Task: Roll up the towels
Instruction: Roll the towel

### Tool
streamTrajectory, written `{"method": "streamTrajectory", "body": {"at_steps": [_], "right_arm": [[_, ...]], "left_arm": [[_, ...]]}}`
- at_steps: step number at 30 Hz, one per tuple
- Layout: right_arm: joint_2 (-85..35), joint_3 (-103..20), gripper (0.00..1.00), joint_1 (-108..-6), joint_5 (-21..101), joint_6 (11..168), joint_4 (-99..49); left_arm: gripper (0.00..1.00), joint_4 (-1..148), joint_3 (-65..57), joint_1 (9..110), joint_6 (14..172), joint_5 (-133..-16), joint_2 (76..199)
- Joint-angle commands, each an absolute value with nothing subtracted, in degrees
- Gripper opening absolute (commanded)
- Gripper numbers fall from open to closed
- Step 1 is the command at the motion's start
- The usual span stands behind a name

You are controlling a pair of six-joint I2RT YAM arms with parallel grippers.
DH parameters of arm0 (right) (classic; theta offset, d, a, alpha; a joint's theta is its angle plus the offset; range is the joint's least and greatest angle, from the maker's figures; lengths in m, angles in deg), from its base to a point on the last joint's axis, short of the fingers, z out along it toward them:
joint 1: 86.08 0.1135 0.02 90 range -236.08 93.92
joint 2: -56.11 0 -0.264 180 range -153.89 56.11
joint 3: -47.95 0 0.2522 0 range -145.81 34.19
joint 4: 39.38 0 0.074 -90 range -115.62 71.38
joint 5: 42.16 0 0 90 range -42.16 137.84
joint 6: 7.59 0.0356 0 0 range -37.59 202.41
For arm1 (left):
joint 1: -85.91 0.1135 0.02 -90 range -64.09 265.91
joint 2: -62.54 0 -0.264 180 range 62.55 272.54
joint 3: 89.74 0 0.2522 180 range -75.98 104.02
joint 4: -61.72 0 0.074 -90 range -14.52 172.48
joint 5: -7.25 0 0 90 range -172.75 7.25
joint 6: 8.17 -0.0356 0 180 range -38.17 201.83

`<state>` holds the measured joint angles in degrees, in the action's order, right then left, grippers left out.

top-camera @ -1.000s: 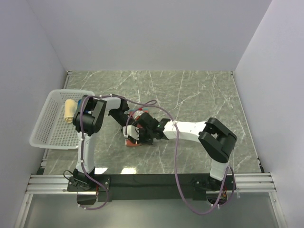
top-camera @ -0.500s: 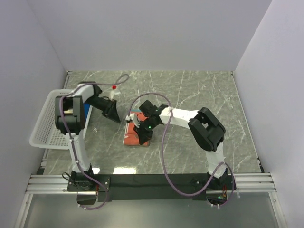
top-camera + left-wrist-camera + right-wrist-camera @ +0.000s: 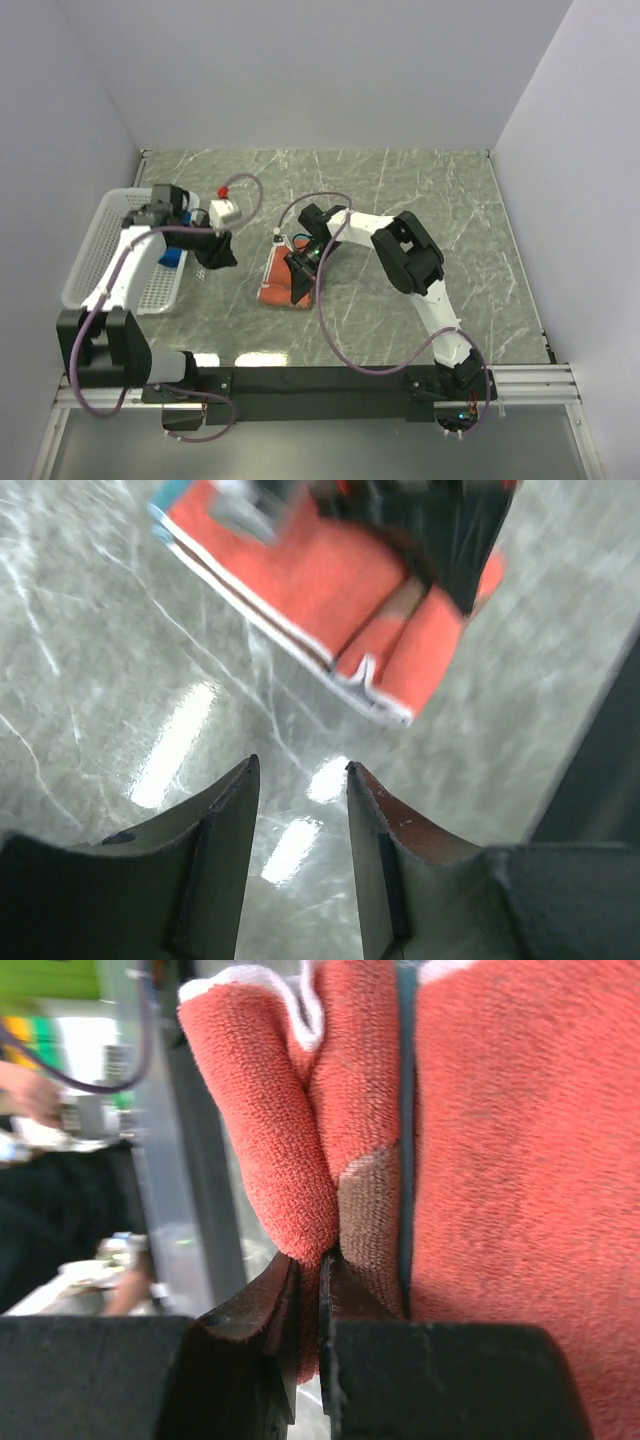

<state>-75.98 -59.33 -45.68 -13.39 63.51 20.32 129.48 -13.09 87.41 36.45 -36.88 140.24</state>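
- Right hand (image 3: 312, 1265): jaws narrow, almost together, pinching a fold of the orange towel (image 3: 490, 1160) between the fingertips.
- Left hand (image 3: 300, 770): jaws moderately open. Nothing lies between the fingers, and they touch no object; bare tabletop (image 3: 90, 680) shows through the gap.
- Orange towel, top view: it lies on the tabletop near the centre, slightly toward 9 o'clock, with the right hand over its 3 o'clock side.
- Left hand, top view: it is at 9 o'clock from the towel, apart from it, between the towel and the white basket (image 3: 95, 255).
- Blue towel (image 3: 172, 259): it sits at the basket's 3 o'clock rim, partly hidden by the left arm.
- Right wrist view only: the pinch itself, the terry pile, a brown patch and a teal stripe beside the fold.
- Left wrist and top views: the pale edging and the doubled-over end of the towel.
- Top view only: the basket, and both arms together.
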Motion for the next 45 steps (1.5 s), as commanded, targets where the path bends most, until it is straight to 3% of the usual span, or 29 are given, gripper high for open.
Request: {"method": "streamTrajectory", "body": {"at_steps": [1, 7, 13, 27, 35, 45], "right_arm": [[-82.04, -61.07, 0.00, -46.61, -13.94, 62.19, 27.11], [-86.97, -64.15, 0.00, -48.55, -17.89, 60.70, 30.45], [-90.22, -66.70, 0.00, -49.78, -18.43, 58.76, 33.97], [-94.18, -70.22, 0.00, -50.57, -18.95, 60.43, 35.73], [-91.74, -69.88, 0.00, -50.66, -16.59, 60.52, 34.70], [-85.84, -73.03, 0.32, -52.50, -8.60, 58.94, 38.63]], "left_arm": [[0.46, 117.88, -22.25, 81.62, 29.91, -46.94, 133.41], [0.48, 106.78, -38.26, 62.83, 25.76, -53.83, 120.65], [0.51, 92.89, -47.24, 51.91, 23.05, -59.10, 115.98], [0.51, 81.11, -49.26, 46.27, 21.72, -62.36, 128.28], [0.36, 86.52, -44.62, 46.36, 25.49, -62.62, 140.05], [0.10, 105.52, -35.12, 47.06, 24.62, -56.12, 150.95]]}}
